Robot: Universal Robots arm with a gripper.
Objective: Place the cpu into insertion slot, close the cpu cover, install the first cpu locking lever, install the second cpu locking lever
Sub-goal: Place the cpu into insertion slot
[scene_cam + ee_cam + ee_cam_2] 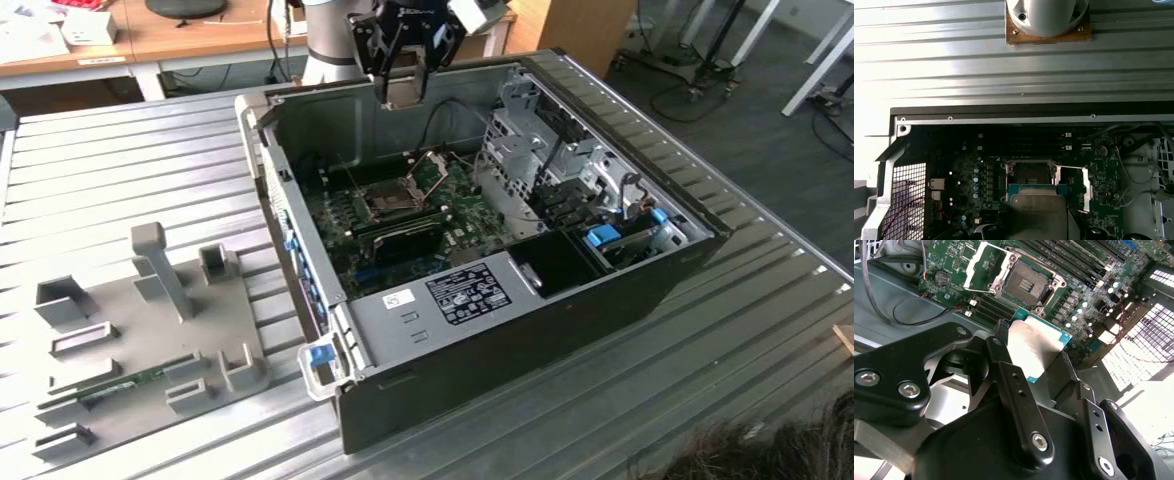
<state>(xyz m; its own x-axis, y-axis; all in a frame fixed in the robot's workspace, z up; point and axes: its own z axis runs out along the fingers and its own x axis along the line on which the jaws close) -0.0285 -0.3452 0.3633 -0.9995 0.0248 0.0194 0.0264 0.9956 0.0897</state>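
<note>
1. Cpu [1036, 345] is up in the air. The black fingers [1015, 390] are clamped on two of its opposite edges, and it touches nothing else.
2. At the exterior view's left, a grey fixture plate [147, 340] with upright blocks lies on the ribbed metal counter [747, 340], well apart from the action.
3. Moving right, the open computer case [561, 365] lies on its side on the counter. The green motherboard [461, 215] faces up from the bottom of its well.
4. The insertion slot [387, 202] sits near the middle of that board, bare, with its dark centre showing. In the exterior view the fingers hang over the case wall farthest from the camera, so the slot lies below them and toward the near side. In the first wrist view the cpu's edges run roughly square with the slot's frame.
5. Just beside the slot, on the exterior view's right, the cpu cover [430, 172] is swung open and tilted up off the socket. By my judgement it stands out of the way of a descent.
6. Farther right, drive bays and cables [561, 180] crowd the case. Above the slot itself the room looks free.
</note>
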